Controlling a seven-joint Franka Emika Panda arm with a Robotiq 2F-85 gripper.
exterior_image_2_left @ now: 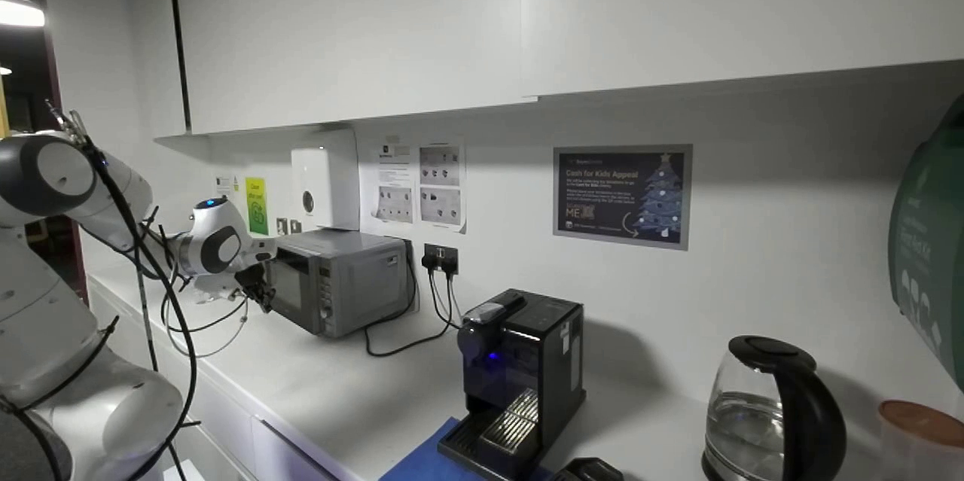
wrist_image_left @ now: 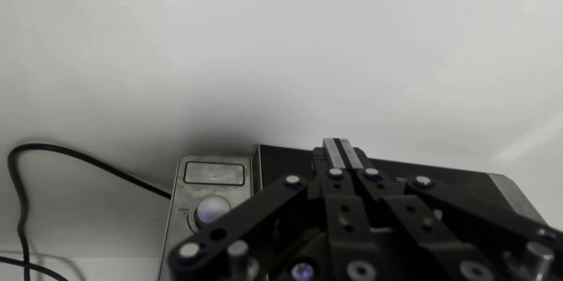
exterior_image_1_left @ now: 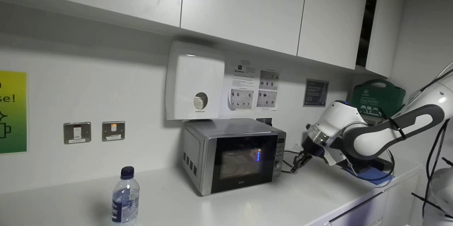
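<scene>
Silver-grey metal cases the microwave, which stands back toward the rear edge of the counter, its door facing the front edge, probably so that its cable reaches the wall sockets. The hand, tips pressed together on nothing, hangs in front of that door; whether it touches cannot be told. Nearer the front edge, a black capsule coffee machine stands over a blue mat, perhaps to catch drips.
</scene>
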